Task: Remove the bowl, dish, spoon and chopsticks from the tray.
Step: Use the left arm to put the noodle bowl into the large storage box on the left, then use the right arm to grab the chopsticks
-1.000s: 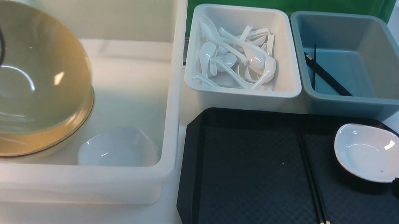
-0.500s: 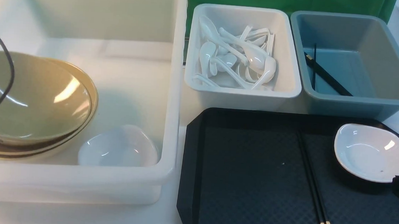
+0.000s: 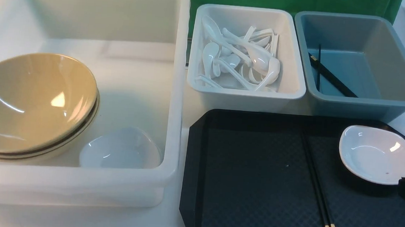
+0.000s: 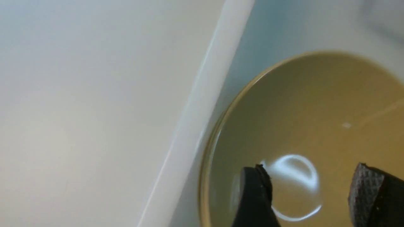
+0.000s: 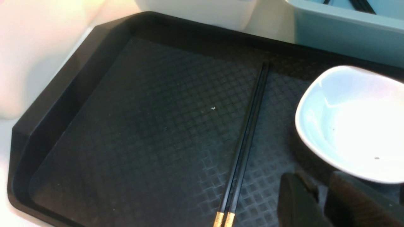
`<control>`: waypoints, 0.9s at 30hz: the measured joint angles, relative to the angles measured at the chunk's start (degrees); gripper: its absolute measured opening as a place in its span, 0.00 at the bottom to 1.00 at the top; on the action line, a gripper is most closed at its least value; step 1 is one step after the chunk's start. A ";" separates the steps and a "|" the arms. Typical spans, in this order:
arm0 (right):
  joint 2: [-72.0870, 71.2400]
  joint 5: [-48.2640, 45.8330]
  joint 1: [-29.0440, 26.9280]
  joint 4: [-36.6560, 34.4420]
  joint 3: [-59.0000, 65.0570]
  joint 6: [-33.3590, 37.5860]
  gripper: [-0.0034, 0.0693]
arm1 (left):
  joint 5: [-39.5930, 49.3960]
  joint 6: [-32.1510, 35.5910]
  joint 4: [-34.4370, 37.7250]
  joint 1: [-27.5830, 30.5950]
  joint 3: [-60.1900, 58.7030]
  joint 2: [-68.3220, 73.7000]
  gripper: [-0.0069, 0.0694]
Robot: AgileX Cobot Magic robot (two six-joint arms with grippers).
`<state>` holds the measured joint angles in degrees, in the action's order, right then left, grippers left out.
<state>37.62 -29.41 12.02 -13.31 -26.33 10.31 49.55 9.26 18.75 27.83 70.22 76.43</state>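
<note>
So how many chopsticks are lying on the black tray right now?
2. Both chopsticks lie side by side on the right half of the tray, left of the white dish. None seem hidden there, though the front view cuts off the tray's near edge.

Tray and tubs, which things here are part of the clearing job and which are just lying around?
Job:
- black tray
- white dish on it
- black chopsticks on it
- top tan bowl

Just there:
- spoons in white tub
- chopsticks in grey-blue tub
</note>
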 joint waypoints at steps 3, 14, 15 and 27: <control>0.00 0.01 0.00 0.00 0.00 0.00 0.29 | -1.91 6.85 8.90 0.00 -4.47 -0.73 0.30; 0.29 -1.89 0.00 -0.04 -0.06 0.57 0.31 | -7.11 36.86 37.66 -8.94 -17.98 -7.92 0.08; 1.11 -3.95 0.00 -0.04 -0.56 0.73 0.31 | -7.03 40.09 39.84 -12.00 -17.97 -11.39 0.08; 28.04 -16.52 3.66 1.02 -15.93 1.74 0.47 | -6.14 52.23 28.04 -33.62 -34.08 -35.74 0.08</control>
<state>65.66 -45.93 15.68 -12.29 -42.26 12.05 43.41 61.49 46.79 -5.79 36.14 40.69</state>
